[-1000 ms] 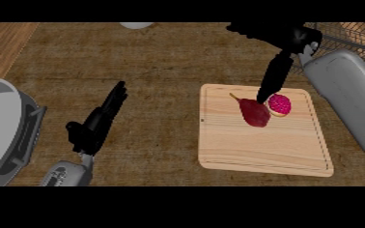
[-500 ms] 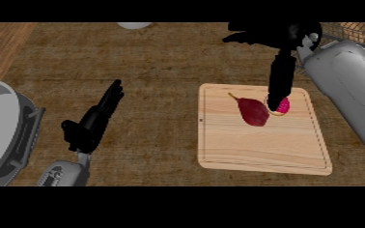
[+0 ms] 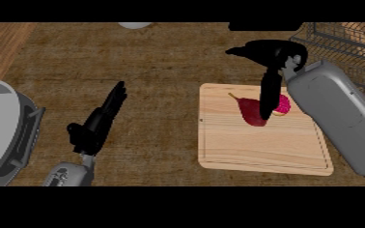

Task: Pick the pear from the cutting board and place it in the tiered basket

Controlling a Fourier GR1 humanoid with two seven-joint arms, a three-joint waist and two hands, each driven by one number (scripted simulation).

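Brown tabletop (image 3: 164, 67) filled my screen, with the cutting board (image 3: 264, 145) at right. On it lay the dark red pear (image 3: 249, 112), stem pointing up-left, and a pink cut fruit (image 3: 283, 104) just beside it. My right hand (image 3: 269, 58) hung over them, its fingers (image 3: 269, 99) straight and pointing down, above the pear but curled round nothing, lined up for a grasp, I judged. My left hand (image 3: 96, 123) rested open at left. I saw the tiered basket (image 3: 335, 36) waiting at top right.
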